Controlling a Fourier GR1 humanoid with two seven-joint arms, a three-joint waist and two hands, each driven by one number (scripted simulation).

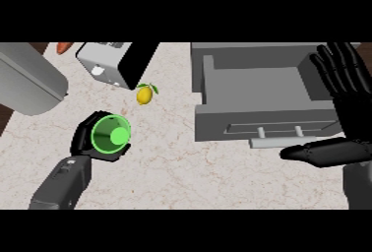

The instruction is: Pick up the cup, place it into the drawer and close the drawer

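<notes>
A green cup [111, 137] is held upright over the marbled counter at the left, its mouth facing the camera. My left hand [85, 135] is curled round it from behind and below, and hides most of its outside. The grey drawer [254, 93] stands pulled open at the upper right, nothing showing inside, with a pale bar handle [280, 141] on its front. My right hand [343, 98] is held open at the right edge, fingers straight and pointing up beside the drawer, thumb stretched out just right of the handle.
A yellow lemon [145, 94] lies between the cup and the drawer. A toaster [109, 61] stands at the back, a large grey appliance [29, 78] fills the upper left corner, and an orange item [65, 47] shows at the back edge.
</notes>
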